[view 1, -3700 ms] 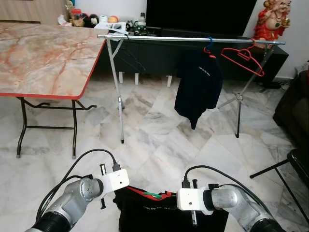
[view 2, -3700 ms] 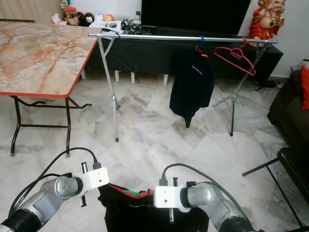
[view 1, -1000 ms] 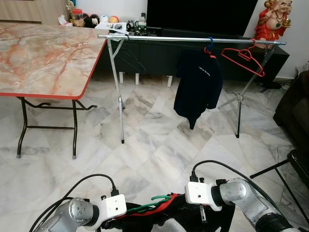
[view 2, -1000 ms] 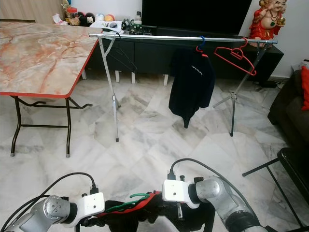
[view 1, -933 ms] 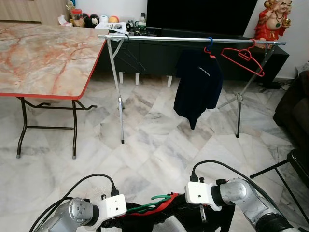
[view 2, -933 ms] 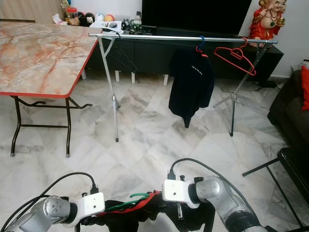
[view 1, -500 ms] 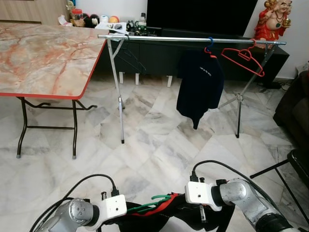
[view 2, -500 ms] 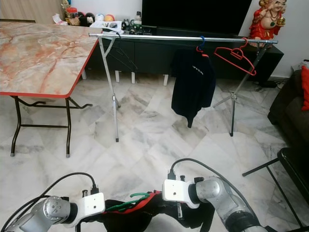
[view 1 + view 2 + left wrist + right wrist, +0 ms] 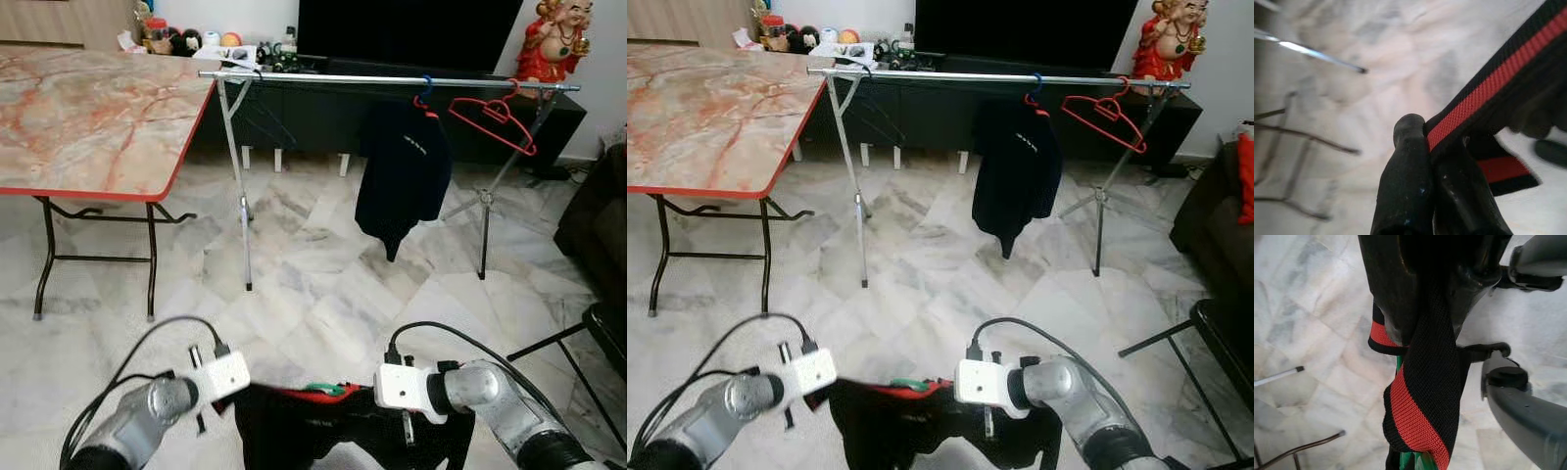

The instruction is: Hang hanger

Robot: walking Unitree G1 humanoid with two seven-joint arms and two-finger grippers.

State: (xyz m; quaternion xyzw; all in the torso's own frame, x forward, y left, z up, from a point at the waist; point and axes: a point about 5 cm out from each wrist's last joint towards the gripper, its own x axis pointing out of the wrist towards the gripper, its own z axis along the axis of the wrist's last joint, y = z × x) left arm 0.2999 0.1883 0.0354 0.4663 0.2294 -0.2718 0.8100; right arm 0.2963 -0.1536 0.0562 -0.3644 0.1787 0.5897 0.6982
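- Left gripper (image 9: 1432, 147): fingers pressed together on the black-and-red ribbed collar band (image 9: 1488, 83) of the black shirt (image 9: 323, 436), low at the front of the head views.
- Right gripper (image 9: 1425, 313): fingers clamped on the same collar band at the other end, which hangs down between them over the marble floor (image 9: 323, 284).
- Black shirt: held stretched between the two grippers, its body hanging down out of frame.
- Green hanger (image 9: 318, 389): the hook shows just above the shirt's collar, between the two grippers; a green part also shows under the collar band in the right wrist view. The rest of it is hidden inside the shirt.
- Clothes rail (image 9: 382, 80): a horizontal metal bar on folding legs, well ahead of the robot, in front of a dark TV cabinet (image 9: 313, 113).
- On the rail: a second black shirt (image 9: 404, 171) on a blue hook, and just beside it an empty red hanger (image 9: 493, 117), tilted.
- Folding table (image 9: 93, 122): marble-pattern top with a red edge, on the robot's left, its corner near the left end of the rail.
- Red and gold figurine (image 9: 554, 39): stands behind the right end of the rail.
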